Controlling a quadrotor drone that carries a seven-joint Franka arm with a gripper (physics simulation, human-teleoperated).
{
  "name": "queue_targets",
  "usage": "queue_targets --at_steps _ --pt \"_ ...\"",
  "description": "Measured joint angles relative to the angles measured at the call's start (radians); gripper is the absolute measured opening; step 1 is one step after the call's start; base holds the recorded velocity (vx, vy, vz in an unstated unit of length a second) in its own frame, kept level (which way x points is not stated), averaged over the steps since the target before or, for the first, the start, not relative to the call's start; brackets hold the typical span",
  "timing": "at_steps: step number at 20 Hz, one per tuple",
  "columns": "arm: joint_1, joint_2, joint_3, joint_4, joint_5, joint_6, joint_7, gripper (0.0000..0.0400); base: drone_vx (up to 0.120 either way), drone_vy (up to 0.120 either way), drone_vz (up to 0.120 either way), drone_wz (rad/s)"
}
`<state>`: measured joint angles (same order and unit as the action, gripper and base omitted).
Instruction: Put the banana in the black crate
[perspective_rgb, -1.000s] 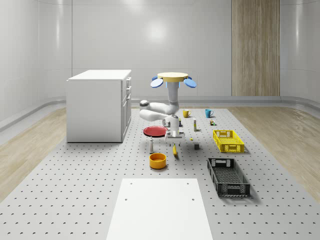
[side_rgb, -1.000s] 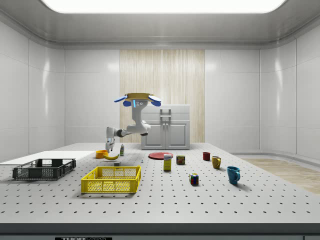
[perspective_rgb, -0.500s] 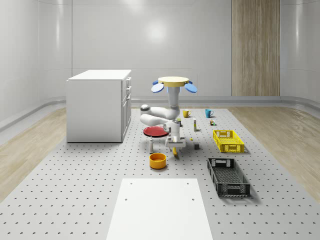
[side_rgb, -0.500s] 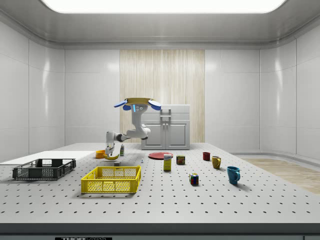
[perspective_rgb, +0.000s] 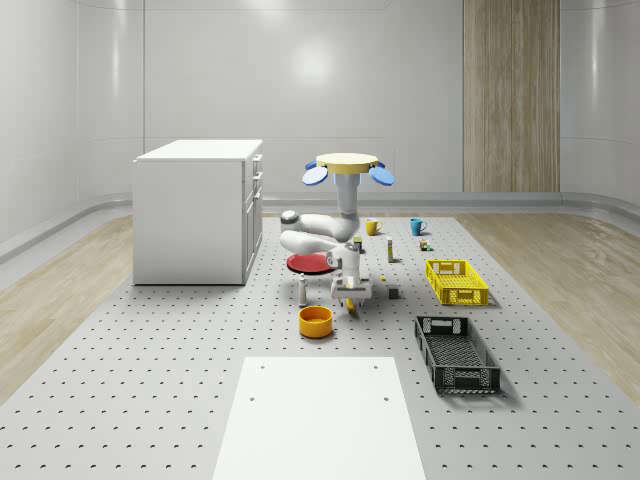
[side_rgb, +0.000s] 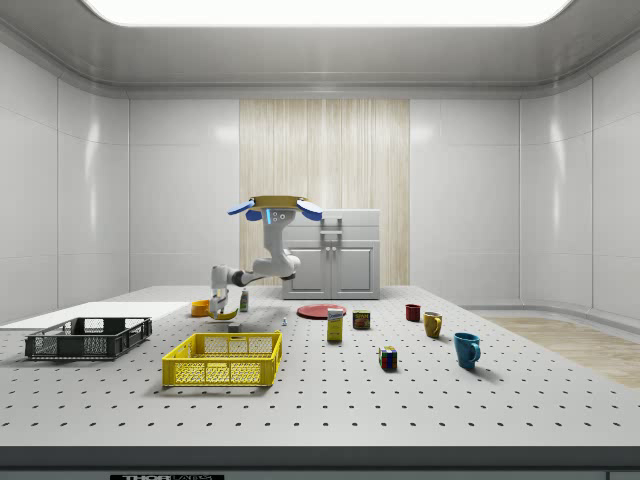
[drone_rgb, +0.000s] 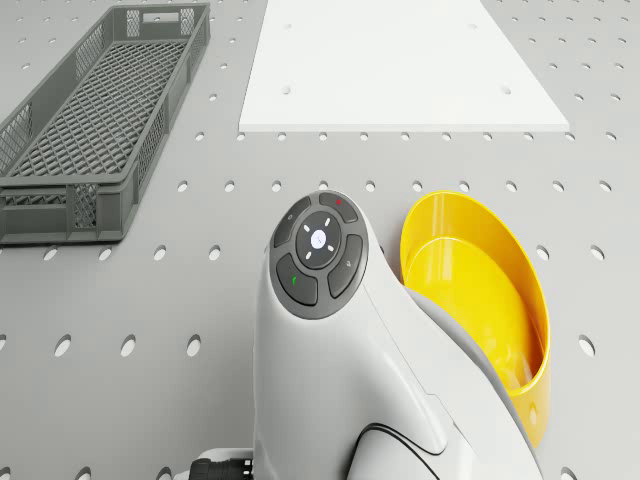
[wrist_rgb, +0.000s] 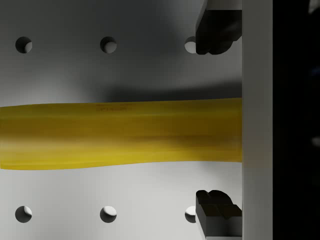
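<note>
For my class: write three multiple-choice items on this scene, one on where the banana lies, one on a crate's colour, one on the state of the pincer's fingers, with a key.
1. The banana lies
A. in the black crate
B. on the perforated table under the pincer
C. on the red plate

2. The crate beside the black crate is
A. yellow
B. blue
C. red

3. The pincer is
A. shut on the banana
B. holding a mug
C. open, one finger on each side of the banana

Key: 1 B, the wrist view shows table holes around it. 2 A, the yellow crate stands behind it. 3 C, a gap shows between each fingertip and the fruit.
</note>
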<state>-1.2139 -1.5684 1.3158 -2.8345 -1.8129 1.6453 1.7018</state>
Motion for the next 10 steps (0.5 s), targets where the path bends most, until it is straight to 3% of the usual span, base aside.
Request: queue_targets --at_steps 9,10 --pt "-0.010 0.003 -0.029 0.021 -0.027 0.011 -0.008 0.0400 0.000 0.000 0.000 0.000" --pt "-0.010 0.003 -0.031 0.022 -0.029 0.012 -0.009 0.0380 0.000 0.000 0.000 0.000"
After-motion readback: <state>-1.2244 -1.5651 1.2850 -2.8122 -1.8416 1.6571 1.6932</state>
